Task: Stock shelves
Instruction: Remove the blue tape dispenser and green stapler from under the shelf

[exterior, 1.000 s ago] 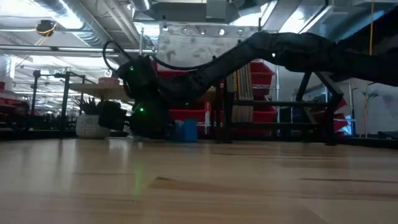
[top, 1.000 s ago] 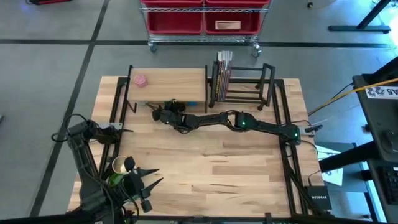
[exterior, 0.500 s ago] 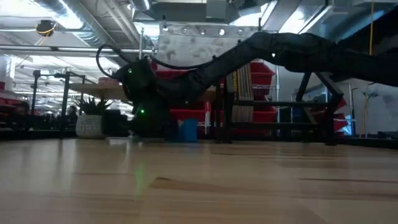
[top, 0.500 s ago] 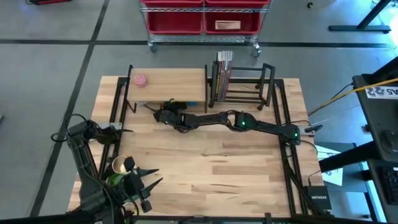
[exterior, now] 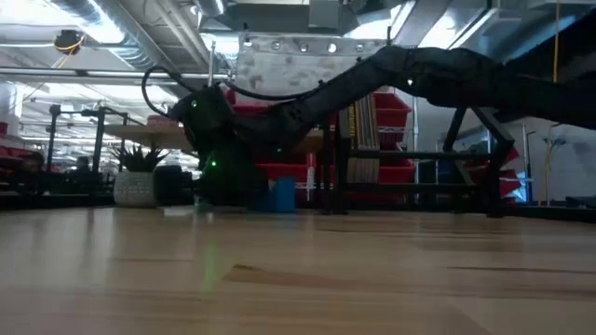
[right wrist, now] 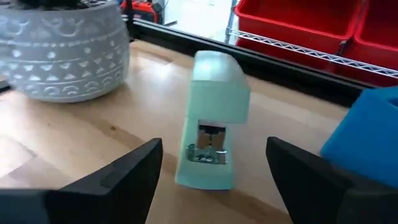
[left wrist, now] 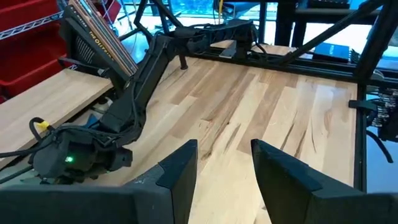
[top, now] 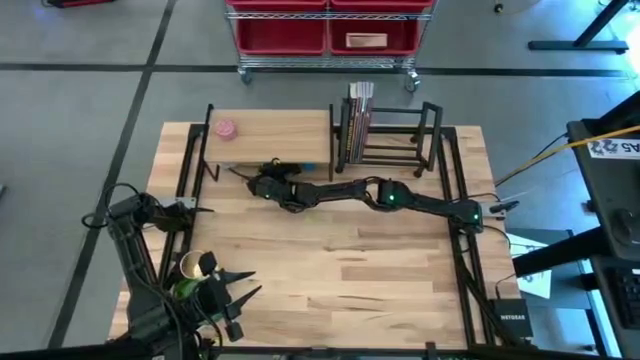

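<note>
The wood-topped shelf [top: 270,135] stands at the table's far left, with the black book rack [top: 395,140] to its right holding upright books [top: 359,100]. My right gripper [top: 258,180] reaches under the shelf's near edge and is open. In its wrist view a mint-green stapler [right wrist: 211,112] lies on its base on the wood surface just ahead of my right gripper [right wrist: 214,186], one finger on either side and apart from it. My left gripper [left wrist: 227,168] waits open at the table's near left.
Under the shelf a grey patterned plant pot [right wrist: 62,56] stands left of the stapler and a blue box [right wrist: 370,130] stands right of it. A pink object [top: 226,129] lies on the shelf top. A wheeled cart with red bins [top: 325,35] stands beyond the table.
My right gripper has come down a little toward the table, under the shelf's near edge.
</note>
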Controlling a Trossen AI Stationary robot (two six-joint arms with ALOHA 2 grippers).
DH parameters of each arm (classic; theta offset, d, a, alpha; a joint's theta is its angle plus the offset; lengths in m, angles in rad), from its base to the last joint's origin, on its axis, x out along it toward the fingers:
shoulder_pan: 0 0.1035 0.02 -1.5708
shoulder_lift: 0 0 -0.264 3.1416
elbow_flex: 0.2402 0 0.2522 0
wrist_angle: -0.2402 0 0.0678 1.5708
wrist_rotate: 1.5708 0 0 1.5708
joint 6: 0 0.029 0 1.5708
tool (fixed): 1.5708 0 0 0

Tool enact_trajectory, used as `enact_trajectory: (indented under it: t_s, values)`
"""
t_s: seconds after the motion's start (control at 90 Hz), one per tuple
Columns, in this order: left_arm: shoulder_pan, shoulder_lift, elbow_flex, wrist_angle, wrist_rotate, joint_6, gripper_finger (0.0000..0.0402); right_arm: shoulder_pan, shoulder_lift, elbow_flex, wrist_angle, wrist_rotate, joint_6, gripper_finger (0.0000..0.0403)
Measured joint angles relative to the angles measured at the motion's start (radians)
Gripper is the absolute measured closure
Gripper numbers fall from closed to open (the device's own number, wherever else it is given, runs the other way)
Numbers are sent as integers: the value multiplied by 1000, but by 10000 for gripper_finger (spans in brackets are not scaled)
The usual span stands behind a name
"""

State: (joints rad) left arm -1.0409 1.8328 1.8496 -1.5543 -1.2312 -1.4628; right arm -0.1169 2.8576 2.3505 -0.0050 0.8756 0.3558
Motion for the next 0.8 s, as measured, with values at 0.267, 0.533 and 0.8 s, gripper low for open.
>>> enact_trajectory:
  t_s: [0.267,0.533,0.8]
  values:
    - [0,0,0,2,0,0,263,-30,-3,0,0,-153,-13,130]
    - [0,0,0,2,0,-1,263,-27,-3,0,58,-226,-112,130]
    - [0,0,0,3,0,-3,263,-25,-3,0,53,-155,-63,168]
